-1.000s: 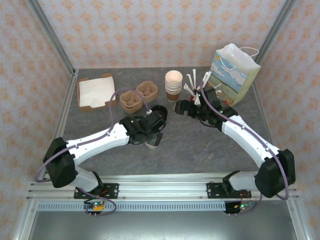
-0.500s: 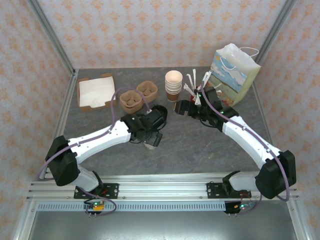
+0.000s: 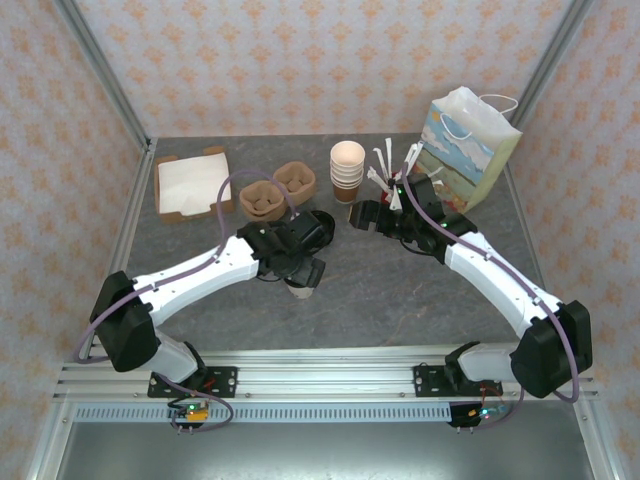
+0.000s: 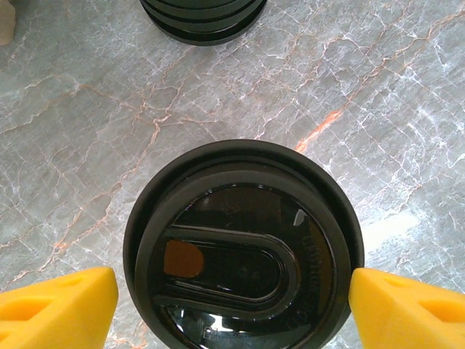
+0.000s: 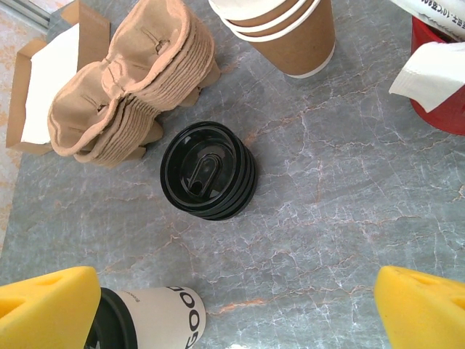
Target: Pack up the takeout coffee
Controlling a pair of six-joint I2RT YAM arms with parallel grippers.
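The cup (image 4: 240, 251) sits on the table (image 4: 407, 109) right beneath the left end effector (image 4: 232, 291), whose fingers are spread either side of the lid without touching it. The right end effector (image 5: 236, 289) is spread too, and empty. The paper wall probably crushes easily and the lid may pop off, so grip gently round the wall below the lid.

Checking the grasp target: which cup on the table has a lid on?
The lone cup framed by the left pincer, wearing a black lid; the stacked cups are open-topped.
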